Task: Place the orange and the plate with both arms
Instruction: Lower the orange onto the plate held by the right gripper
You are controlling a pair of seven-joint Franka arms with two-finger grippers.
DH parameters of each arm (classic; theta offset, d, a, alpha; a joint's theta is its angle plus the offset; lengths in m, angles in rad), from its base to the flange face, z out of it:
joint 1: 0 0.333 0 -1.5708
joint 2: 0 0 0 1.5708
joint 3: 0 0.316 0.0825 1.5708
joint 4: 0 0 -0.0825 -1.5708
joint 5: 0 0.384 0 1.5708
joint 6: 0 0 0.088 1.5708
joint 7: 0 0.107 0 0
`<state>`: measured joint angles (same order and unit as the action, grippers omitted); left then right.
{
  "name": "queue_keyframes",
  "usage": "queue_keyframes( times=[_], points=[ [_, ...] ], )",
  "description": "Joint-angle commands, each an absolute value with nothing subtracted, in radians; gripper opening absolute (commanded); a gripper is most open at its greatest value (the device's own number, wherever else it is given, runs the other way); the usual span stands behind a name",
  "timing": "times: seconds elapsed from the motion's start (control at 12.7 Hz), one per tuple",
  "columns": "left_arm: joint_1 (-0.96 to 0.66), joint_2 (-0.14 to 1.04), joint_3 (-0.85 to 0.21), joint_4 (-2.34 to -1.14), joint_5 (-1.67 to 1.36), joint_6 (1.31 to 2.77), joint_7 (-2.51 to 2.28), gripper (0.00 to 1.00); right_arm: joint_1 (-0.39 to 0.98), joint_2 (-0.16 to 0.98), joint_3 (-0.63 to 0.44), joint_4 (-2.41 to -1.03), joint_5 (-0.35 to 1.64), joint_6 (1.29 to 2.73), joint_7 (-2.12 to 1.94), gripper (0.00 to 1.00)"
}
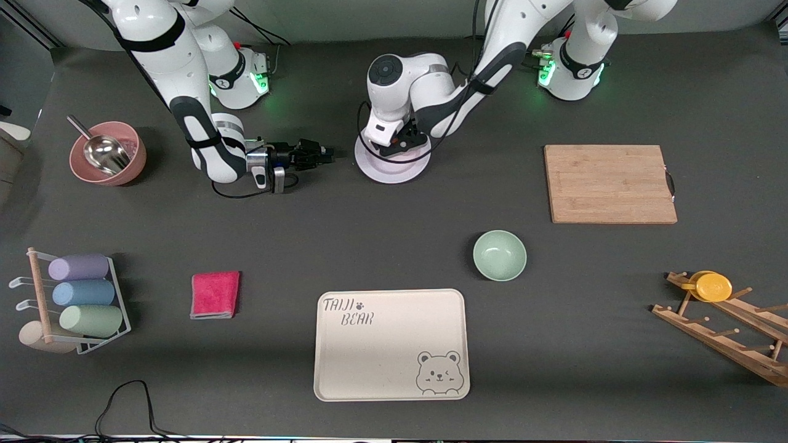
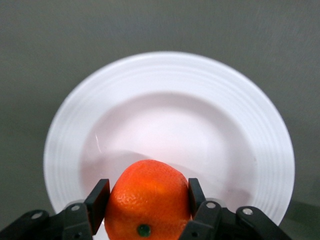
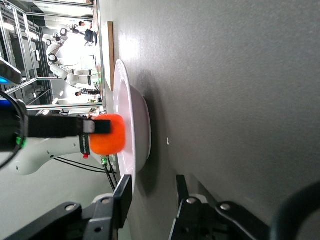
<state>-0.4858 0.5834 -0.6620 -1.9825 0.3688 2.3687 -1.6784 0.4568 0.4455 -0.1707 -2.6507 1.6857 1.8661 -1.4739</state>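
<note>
Dark grey tabletop [image 1: 381,246] | my left gripper [image 2: 145,200] clamps the orange [image 2: 147,192] just above the white plate [image 2: 250,130] | my right gripper [image 3: 150,197] beside the plate's rim, 2 fingers parted, holding nothing.

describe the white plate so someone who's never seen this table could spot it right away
Start at the arm bases, then look at the table between them: the round glossy white plate lies there, under the left gripper, which holds the small bright orange over it. The pale-green bowl, nearer the camera, is smaller and deeper; the plate is flat, white, wide-rimmed.
</note>
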Motion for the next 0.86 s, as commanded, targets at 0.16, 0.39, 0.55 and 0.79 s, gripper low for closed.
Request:
queue_keyframes(
  times=[0.16,0.39,0.55,0.79],
  points=[
    [-0.512,0.601,-0.644,-1.974,0.400,2.402,-1.729,0.00,0.457,0.476,-0.158,-2.642,1.713,1.855,-1.506,0.43],
    [-0.512,0.603,-0.640,-1.974,0.413,2.401,-1.729,1.00,0.459,0.474,-0.141,-2.654,1.755,1.855,-1.508,0.43],
    [-0.512,0.601,-0.640,-1.973,0.413,2.401,-1.730,1.00,0.459,0.472,-0.120,-2.654,1.788,1.855,-1.509,0.43],
    [-0.505,0.598,-0.640,-1.973,0.411,2.401,-1.730,1.00,0.459,0.479,-0.092,-2.655,1.833,1.856,-1.531,0.43]
  ],
)
